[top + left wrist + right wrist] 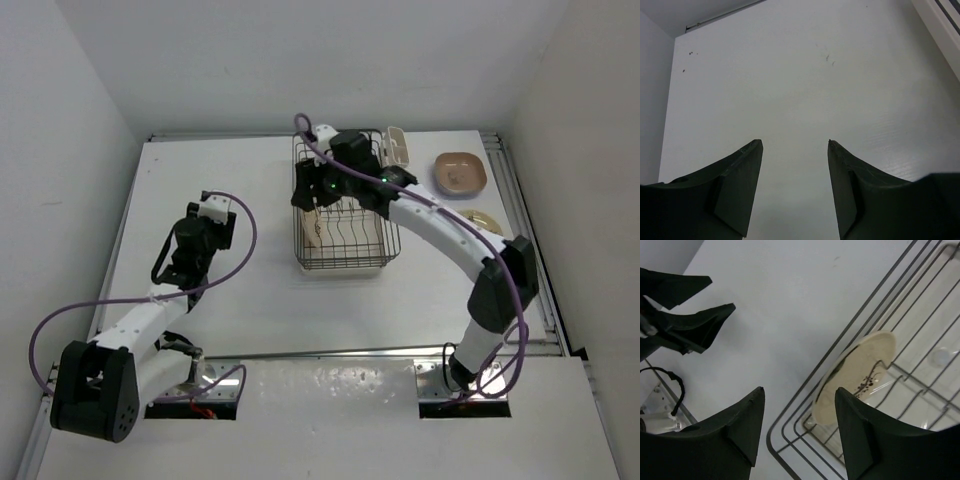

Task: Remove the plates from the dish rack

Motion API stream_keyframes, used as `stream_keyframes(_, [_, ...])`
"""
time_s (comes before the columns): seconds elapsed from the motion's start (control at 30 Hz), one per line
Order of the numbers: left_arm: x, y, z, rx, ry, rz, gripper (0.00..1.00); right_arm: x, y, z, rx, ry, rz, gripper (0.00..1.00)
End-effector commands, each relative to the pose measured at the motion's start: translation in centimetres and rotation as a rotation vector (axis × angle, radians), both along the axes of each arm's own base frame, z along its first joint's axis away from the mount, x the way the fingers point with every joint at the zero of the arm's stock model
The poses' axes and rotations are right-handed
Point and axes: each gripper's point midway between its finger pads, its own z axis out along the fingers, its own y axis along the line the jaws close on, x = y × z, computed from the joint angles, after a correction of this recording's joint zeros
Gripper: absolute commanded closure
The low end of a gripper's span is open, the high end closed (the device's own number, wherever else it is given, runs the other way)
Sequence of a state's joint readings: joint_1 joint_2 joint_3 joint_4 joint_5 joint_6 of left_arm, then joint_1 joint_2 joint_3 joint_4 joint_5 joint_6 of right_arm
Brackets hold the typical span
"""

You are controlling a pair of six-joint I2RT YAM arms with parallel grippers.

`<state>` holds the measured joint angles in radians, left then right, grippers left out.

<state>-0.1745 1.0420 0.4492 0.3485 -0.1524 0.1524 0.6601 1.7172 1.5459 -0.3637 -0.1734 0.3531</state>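
The dish rack (345, 250) is a dark grey wire basket at the table's middle back. One cream plate (316, 228) with a dark pattern stands on edge near its left side. My right gripper (304, 198) hovers open over the rack's left rim. In the right wrist view its open, empty gripper (799, 390) straddles the rack wires (790, 412), with the cream plate (855, 377) just past the right finger. A pinkish-beige plate (460, 172) and a yellow-gold plate (484, 219) lie on the table right of the rack. My left gripper (214, 220) is open and empty, left of the rack, over bare table (795, 141).
A white cutlery cup (397, 147) is clipped to the rack's back right corner. The right arm (440, 225) reaches across the rack. White walls close in the table on three sides. The left gripper's fingers (687, 322) show at the top left of the right wrist view.
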Motion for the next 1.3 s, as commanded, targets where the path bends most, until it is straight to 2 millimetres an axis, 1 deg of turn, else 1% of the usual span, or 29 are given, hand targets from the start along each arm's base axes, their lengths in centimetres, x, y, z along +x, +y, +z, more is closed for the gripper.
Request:
stream_keyframes(0.0, [-0.4,-0.1,1.0,-0.021,-0.036,-0.006,0.39,0.5,1.6,0.9,0.027,0.006,-0.055,0.44])
stream_keyframes(0.03, [-0.6,-0.1,0.7,-0.016,-0.023,-0.008,0.39,0.6,1.9,-0.2,0.016,0.026,-0.06,0.45])
stream_keyframes(0.07, [-0.9,-0.1,0.7,-0.013,-0.024,-0.013,0.39,0.4,2.3,-0.9,0.004,0.036,-0.055,0.46])
stream_keyframes(0.13, [-1.5,-0.1,-0.2,0.028,-0.006,-0.038,0.4,0.5,2.2,-2.6,-0.039,0.059,-0.081,0.48])
stream_keyframes(0.17, [-1.8,-0.3,0.0,0.042,-0.023,-0.065,0.4,0.5,2.3,-3.0,-0.051,0.063,-0.091,0.49])
stream_keyframes(0.2, [-2.1,-0.3,-0.2,0.06,-0.029,-0.08,0.4,0.6,2.0,-3.5,-0.068,0.066,-0.11,0.5])
stream_keyframes(0.23, [-2.6,-0.3,-0.8,0.088,-0.035,-0.098,0.4,0.7,2.0,-3.8,-0.072,0.074,-0.123,0.51])
stream_keyframes(0.27, [-3.0,-0.7,-0.6,0.094,-0.06,-0.129,0.4,0.6,2.0,-4.4,-0.081,0.08,-0.126,0.51])
stream_keyframes(0.3, [-3.2,-1.0,-0.5,0.101,-0.073,-0.149,0.39,0.5,2.1,-4.5,-0.081,0.083,-0.125,0.52])
stream_keyframes(0.33, [-3.6,-1.3,-1.0,0.114,-0.079,-0.171,0.39,0.8,1.7,-4.9,-0.095,0.075,-0.151,0.53])
stream_keyframes(0.37, [-3.8,-1.5,-0.7,0.115,-0.095,-0.185,0.39,0.8,1.7,-5.4,-0.105,0.08,-0.157,0.54])
stream_keyframes(0.47, [-4.2,-2.5,-1.1,0.09,-0.086,-0.208,0.37,0.9,1.7,-6.7,-0.126,0.093,-0.163,0.58])
stream_keyframes(0.5, [-4.2,-2.6,-1.2,0.083,-0.081,-0.208,0.37,1.0,1.7,-7.1,-0.132,0.098,-0.171,0.59])
stream_keyframes(0.53, [-4.1,-2.5,-1.2,0.078,-0.076,-0.2,0.37,1.1,1.5,-7.5,-0.144,0.099,-0.181,0.63])
stream_keyframes(0.6, [-4.0,-2.5,-1.2,0.065,-0.066,-0.187,0.37,1.3,1.3,-7.9,-0.157,0.105,-0.198,0.65])
stream_keyframes(0.73, [-3.7,-1.9,-1.0,0.058,-0.065,-0.147,0.37,1.7,1.1,-7.5,-0.164,0.083,-0.208,0.71])
stream_keyframes(0.8, [-3.7,-2.0,-1.0,0.06,-0.062,-0.149,0.37,2.0,1.0,-7.5,-0.163,0.086,-0.212,0.71])
stream_keyframes(0.87, [-3.7,-2.0,-1.0,0.06,-0.063,-0.147,0.37,1.9,1.0,-7.7,-0.166,0.102,-0.21,0.73])
stream_keyframes(0.9, [-3.7,-2.0,-1.0,0.06,-0.063,-0.149,0.37,2.0,0.9,-7.6,-0.155,0.112,-0.222,0.76])
stream_keyframes(0.93, [-3.7,-1.9,-1.0,0.061,-0.063,-0.146,0.37,2.0,0.8,-7.6,-0.149,0.116,-0.226,0.82])
stream_keyframes(0.97, [-3.7,-2.0,-1.1,0.06,-0.06,-0.147,0.36,2.0,1.0,-7.4,-0.134,0.125,-0.228,0.85])
stream_keyframes(1.0, [-3.7,-2.0,-0.9,0.061,-0.063,-0.147,0.36,1.9,0.8,-7.0,-0.122,0.126,-0.233,0.88])
stream_keyframes(1.03, [-3.7,-2.0,-1.0,0.061,-0.06,-0.149,0.36,2.0,0.8,-6.6,-0.108,0.124,-0.238,0.94])
stream_keyframes(1.1, [-3.7,-2.1,-1.0,0.06,-0.06,-0.15,0.36,2.1,0.7,-5.6,-0.077,0.127,-0.255,0.99])
stream_keyframes(1.13, [-3.7,-2.0,-1.0,0.061,-0.059,-0.149,0.36,2.1,0.5,-4.3,-0.05,0.116,-0.258,1.0])
stream_keyframes(1.17, [-3.6,-2.0,-1.1,0.059,-0.058,-0.147,0.36,2.1,0.5,-3.7,-0.022,0.123,-0.269,1.0])
stream_keyframes(1.2, [-3.6,-2.1,-1.2,0.06,-0.054,-0.15,0.36,2.4,0.0,-3.0,-0.001,0.124,-0.286,1.0])
stream_keyframes(1.23, [-3.6,-2.0,-1.2,0.06,-0.054,-0.149,0.36,2.3,0.0,-1.4,0.043,0.112,-0.29,1.0])
stream_keyframes(1.27, [-3.6,-2.1,-1.2,0.061,-0.054,-0.15,0.36,2.6,-0.3,-0.5,0.084,0.118,-0.311,1.0])
